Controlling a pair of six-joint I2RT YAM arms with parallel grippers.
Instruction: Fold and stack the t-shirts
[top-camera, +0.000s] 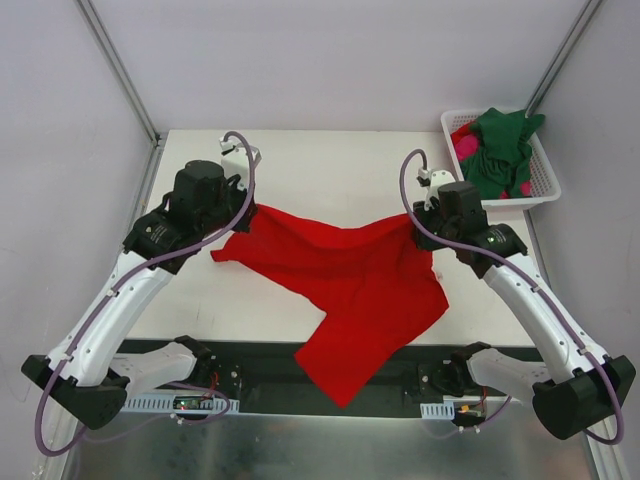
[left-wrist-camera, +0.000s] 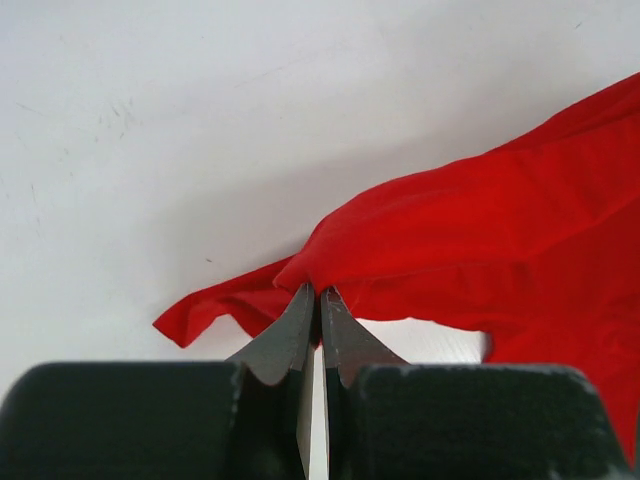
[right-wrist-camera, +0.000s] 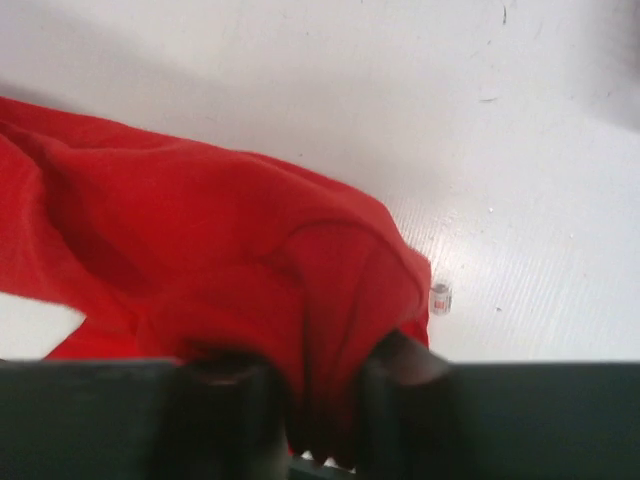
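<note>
Red cloth takes up the middle of the scene: the red t-shirt (top-camera: 350, 280) is stretched between the two arms above the white table (top-camera: 330, 170). Its far edge is lifted at both ends and sags between them. The lower part lies loosely on the table, and one corner hangs over the near edge toward the arm bases.

The left gripper (left-wrist-camera: 318, 300) is closed tightly on a fold at the left end of the shirt, with the two fingertips pressed together on the cloth. The right gripper (right-wrist-camera: 312, 385) has the right end of the shirt bunched between its fingers (right-wrist-camera: 405, 365), which stand somewhat apart. Whether they really press the cloth or are letting it go, I cannot tell from the wrist view.

The task looks to be at an early stage. The red shirt is out and opened, but it is wrinkled and crooked, and no fold is made in it. The dark green t-shirt (top-camera: 500, 145), the magenta-pink t-shirt (top-camera: 465, 148) and another red cloth lie crumpled together in the white basket (top-camera: 548, 192) at the far right corner, well apart from the stretched one.

So I judge that nothing is finished. The red shirt must be laid flat and folded, then the others must be taken out, folded and stacked.
</note>
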